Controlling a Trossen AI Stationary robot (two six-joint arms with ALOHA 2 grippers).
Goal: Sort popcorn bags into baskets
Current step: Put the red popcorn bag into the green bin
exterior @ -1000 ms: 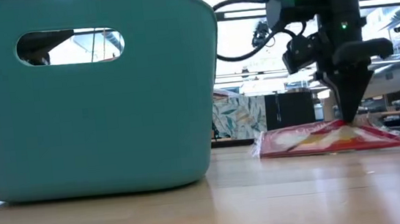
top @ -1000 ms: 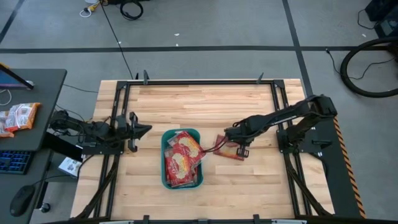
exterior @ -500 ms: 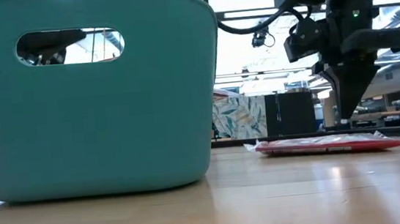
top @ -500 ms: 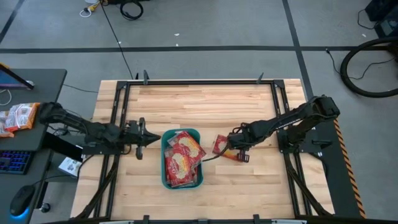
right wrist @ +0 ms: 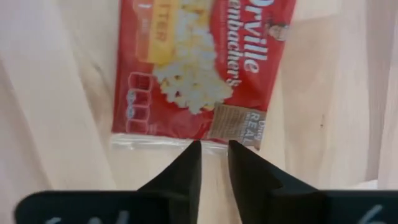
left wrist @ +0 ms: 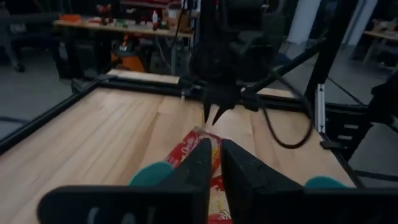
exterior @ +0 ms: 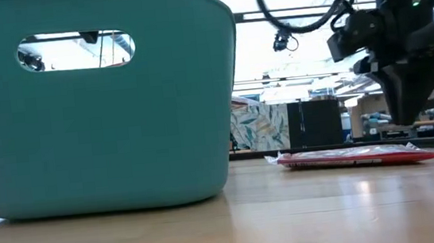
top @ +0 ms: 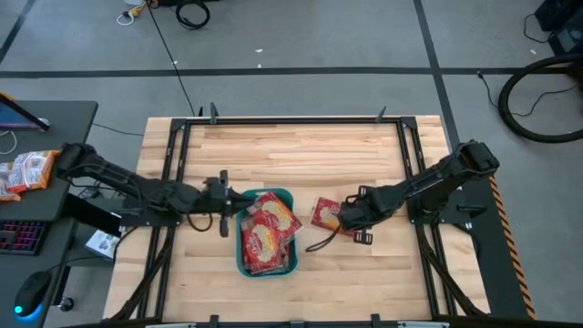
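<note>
One red popcorn bag [top: 325, 213] lies flat on the table, right of the teal basket [top: 240, 259], and shows in the low view [exterior: 356, 156] and the right wrist view [right wrist: 199, 62]. My right gripper [top: 351, 219] hovers just above the bag's right edge [exterior: 411, 119]. Its fingers are a narrow gap apart [right wrist: 214, 149] and touch nothing. Several more red bags [top: 266, 232] lie piled in the basket. My left gripper [top: 224, 197] is just opening at the basket's left rim and points across it [left wrist: 216, 149].
A black cable [top: 316, 244] from the right arm loops above the table by the loose bag. Black frame rails [top: 291, 120] edge the table. A side desk at left carries orange-and-white snack packets [top: 27, 169]. The basket wall [exterior: 98, 133] fills the low view's left.
My right gripper has let go of the bag and shifted slightly toward the table's near edge. The bag, lifted at one edge before, now lies flat. My left arm has reached rightward from the table's left edge up to the basket's rim.
</note>
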